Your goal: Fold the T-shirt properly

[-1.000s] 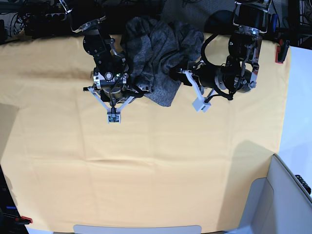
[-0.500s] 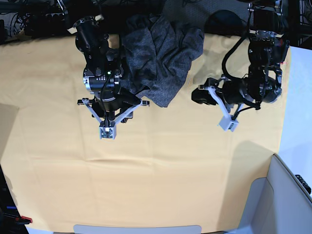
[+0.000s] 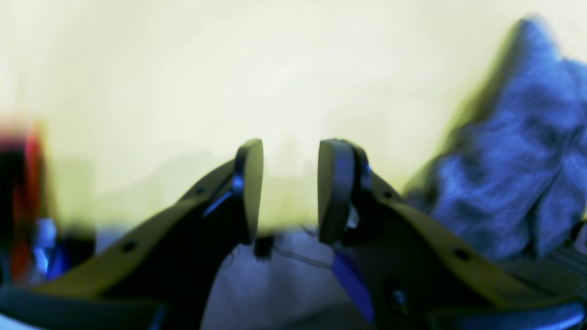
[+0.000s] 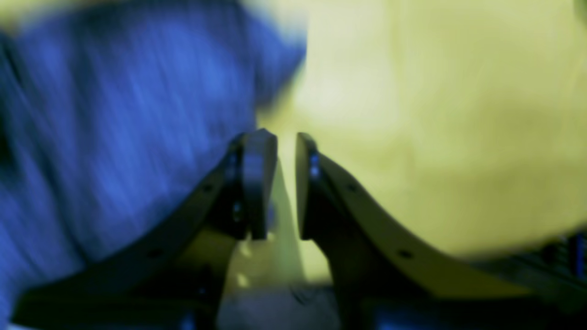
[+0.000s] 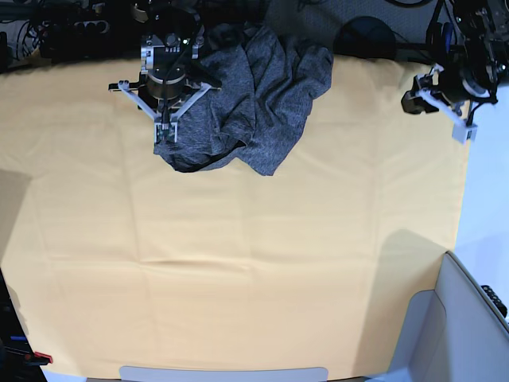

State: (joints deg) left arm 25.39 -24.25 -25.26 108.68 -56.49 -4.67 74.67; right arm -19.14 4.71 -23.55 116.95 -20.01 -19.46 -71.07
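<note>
TEXT: none readable | LABELS: none readable | BRANDS: none readable | NUMBERS: none readable | SIGNS: none readable | VIEWS: base, both wrists

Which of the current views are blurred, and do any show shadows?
Left wrist: shirt soft, background smeared. Right wrist: shirt heavily blurred, dimmer overall. Base: shirt weave fairly crisp; broad shadow on the tabletop near the lower right.

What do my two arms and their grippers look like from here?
Both arms look alike: black, skeletal, openwork frames dotted with small silvery screws. Each wrist carries a pale, bluish-white forked bracket. The left gripper and right gripper have dark, tapering fingers with blunt tips.
</note>
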